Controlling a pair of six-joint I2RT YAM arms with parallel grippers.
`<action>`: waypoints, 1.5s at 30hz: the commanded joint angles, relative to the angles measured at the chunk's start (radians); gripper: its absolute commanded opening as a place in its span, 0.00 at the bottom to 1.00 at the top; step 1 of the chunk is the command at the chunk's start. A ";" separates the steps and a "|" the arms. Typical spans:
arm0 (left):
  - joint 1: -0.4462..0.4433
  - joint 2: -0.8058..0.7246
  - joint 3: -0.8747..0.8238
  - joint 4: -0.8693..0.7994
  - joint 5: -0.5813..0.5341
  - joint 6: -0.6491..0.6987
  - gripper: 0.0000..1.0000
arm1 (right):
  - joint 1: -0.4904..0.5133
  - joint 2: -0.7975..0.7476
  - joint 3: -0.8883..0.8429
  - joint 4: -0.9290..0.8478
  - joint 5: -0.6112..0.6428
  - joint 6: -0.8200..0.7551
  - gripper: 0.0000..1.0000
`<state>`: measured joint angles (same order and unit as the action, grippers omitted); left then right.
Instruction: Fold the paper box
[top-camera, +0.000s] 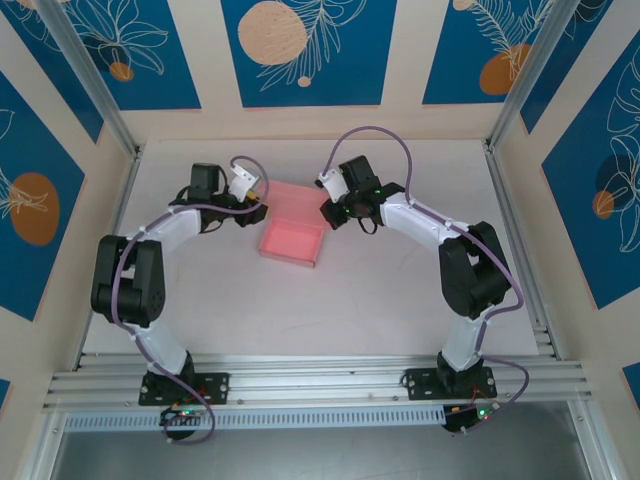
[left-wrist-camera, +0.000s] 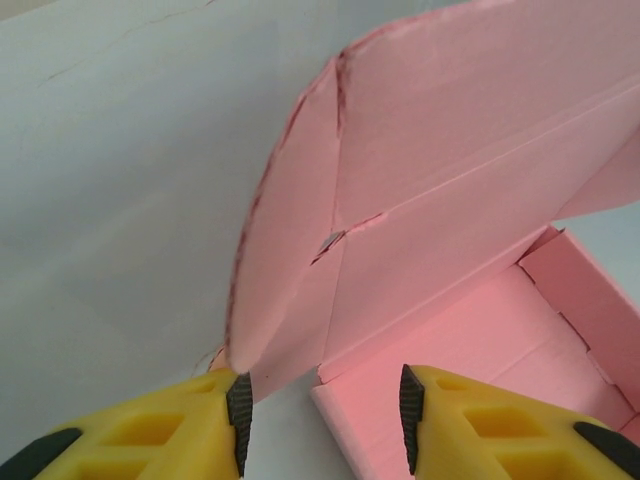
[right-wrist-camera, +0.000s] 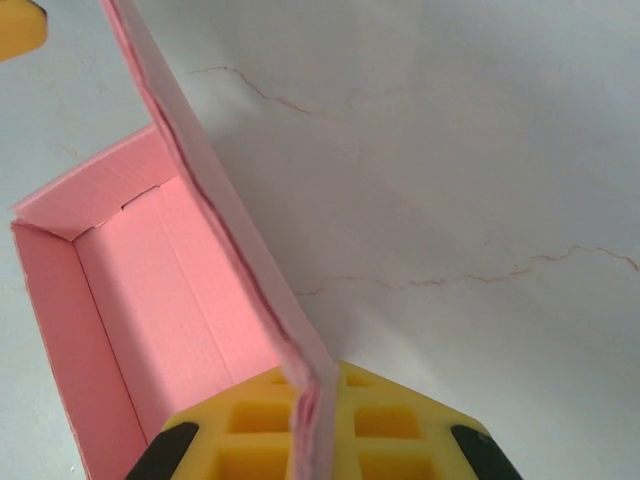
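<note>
Nearest me, the bare white table (top-camera: 350, 310), both arms reaching in over it. The right claw (right-wrist-camera: 312, 400) is clamped tight on the raised lid edge of the salmon-pink thin-card paper box (top-camera: 292, 240), w/ the open tray just beside its fingers. The left claw (left-wrist-camera: 322, 415) stands parted, gripping nothing; box corner just ahead btwn its pads, side flap at one pad. Lid slopes up beyond.

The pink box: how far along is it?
The paper box base looks done: its walls stand up as an open tray. In hand: the right end effector pinches the edge of the raised lid, while the left end effector sits open at its side flap. Left: bring the lid down and tuck it in.
</note>
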<state>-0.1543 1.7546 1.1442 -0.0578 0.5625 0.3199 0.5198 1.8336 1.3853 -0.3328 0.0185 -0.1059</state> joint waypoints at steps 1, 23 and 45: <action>0.006 0.030 0.048 0.019 0.036 0.006 0.44 | 0.006 -0.009 0.029 -0.007 -0.034 -0.021 0.01; 0.086 0.135 0.242 -0.229 0.195 0.190 0.58 | 0.006 0.003 0.052 -0.012 -0.068 -0.033 0.00; -0.070 0.045 0.115 -0.012 -0.090 -0.042 0.00 | 0.042 0.082 0.151 -0.109 0.155 0.052 0.02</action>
<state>-0.1726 1.8721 1.3090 -0.1619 0.5632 0.3607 0.5377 1.8874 1.4940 -0.4015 0.0929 -0.0933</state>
